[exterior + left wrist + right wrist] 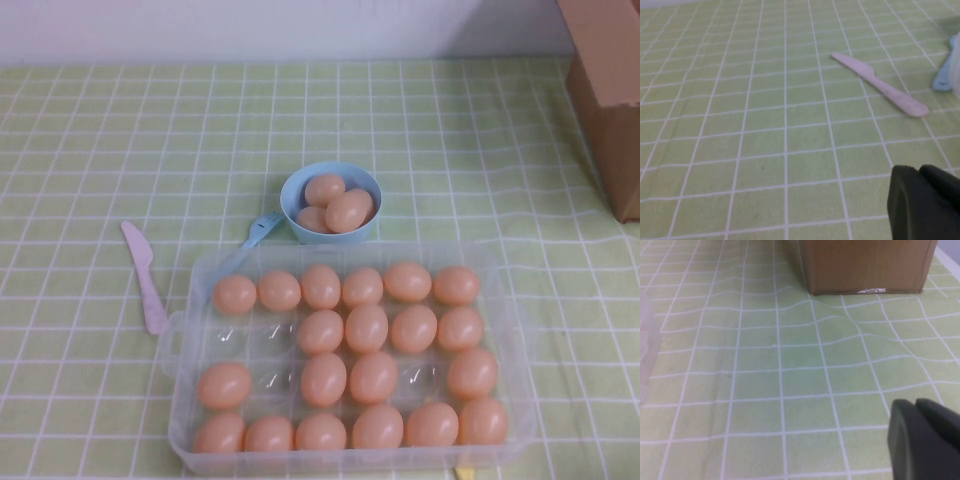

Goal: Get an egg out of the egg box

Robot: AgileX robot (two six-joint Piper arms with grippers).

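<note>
Sitting in the egg box point(185, 420), the egg point(224, 385) lies nearer the left gripper point(925, 205) than the right gripper point(925, 440), both parked offside, jaws shut.

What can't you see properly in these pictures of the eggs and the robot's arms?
- Left gripper: left wrist view, only a dark corner shows, cut by the edge; jaws shut. Absent from the high view.
- Right gripper: right wrist view, likewise cut off.
- Brown cardboard box: high view, cropped at the right edge.
- Small light-blue bowl: its peach-orange eggs overlap, so the count is unsure.
- Large clear plastic egg box: right wrist view, cut by the left edge.
</note>
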